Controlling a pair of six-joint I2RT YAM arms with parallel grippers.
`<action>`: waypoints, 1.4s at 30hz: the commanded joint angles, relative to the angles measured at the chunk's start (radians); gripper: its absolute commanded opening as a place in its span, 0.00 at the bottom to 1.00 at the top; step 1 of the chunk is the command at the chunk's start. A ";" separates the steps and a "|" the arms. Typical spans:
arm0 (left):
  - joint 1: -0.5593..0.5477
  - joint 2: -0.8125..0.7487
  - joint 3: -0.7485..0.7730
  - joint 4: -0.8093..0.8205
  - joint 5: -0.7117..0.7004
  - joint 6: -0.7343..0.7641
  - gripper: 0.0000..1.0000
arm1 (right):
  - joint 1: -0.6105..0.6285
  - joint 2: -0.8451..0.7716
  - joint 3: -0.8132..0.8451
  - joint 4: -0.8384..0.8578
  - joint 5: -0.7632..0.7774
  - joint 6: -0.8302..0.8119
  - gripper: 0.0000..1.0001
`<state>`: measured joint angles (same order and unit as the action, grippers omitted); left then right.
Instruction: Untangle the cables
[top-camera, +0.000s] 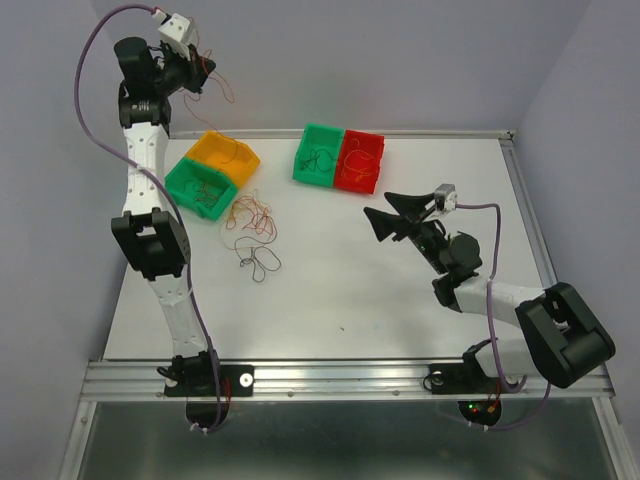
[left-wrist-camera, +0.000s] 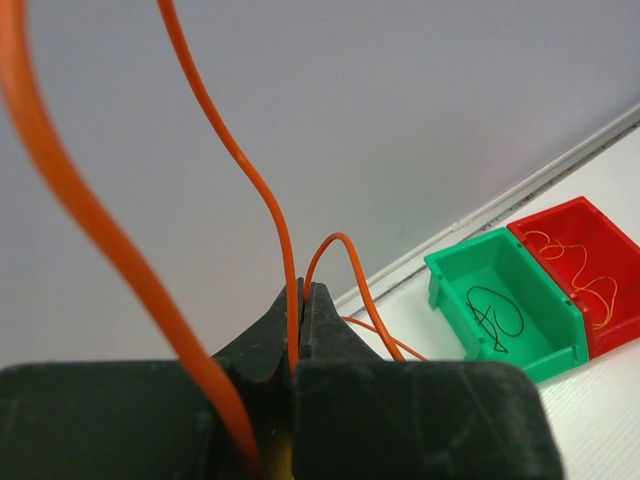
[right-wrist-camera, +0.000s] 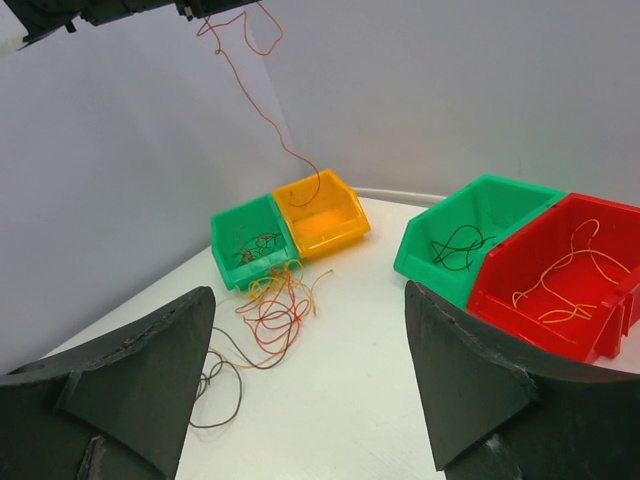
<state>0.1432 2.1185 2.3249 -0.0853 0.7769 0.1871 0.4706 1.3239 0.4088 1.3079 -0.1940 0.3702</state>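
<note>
Two arms, two jobs. Nearest me, the right gripper (top-camera: 386, 209) hovers wide open and empty over the table (top-camera: 350, 300). Beyond it, the tangle of cables (top-camera: 255, 225) lies loose just beside the left green bin (top-camera: 200, 185). Farthest off, the left gripper (top-camera: 200, 68) hangs high, pinched tight on one orange wire (left-wrist-camera: 275, 215) whose tail dangles into the orange bin (top-camera: 225, 152). It looks like one strand is being sorted; next, I'd judge, lower it and let go there.

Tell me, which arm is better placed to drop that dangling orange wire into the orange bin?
Left. Its end effector is shut on the orange wire and raised high, with the wire's tail hanging down to the orange bin. The right end effector is open, holds nothing and sits off to the side.
</note>
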 joint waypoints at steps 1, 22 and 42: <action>0.021 0.014 -0.015 0.062 0.001 0.035 0.00 | -0.006 -0.025 -0.011 0.323 -0.010 -0.007 0.81; 0.024 0.011 -0.331 -0.031 -0.120 0.274 0.00 | -0.007 -0.084 -0.114 0.321 -0.021 0.027 0.81; -0.122 0.207 -0.211 -0.269 -0.577 0.561 0.00 | -0.004 -0.095 -0.159 0.327 -0.012 0.029 0.80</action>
<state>0.0265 2.3085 2.0338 -0.3084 0.2905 0.6891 0.4706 1.2564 0.2790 1.3087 -0.2165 0.4042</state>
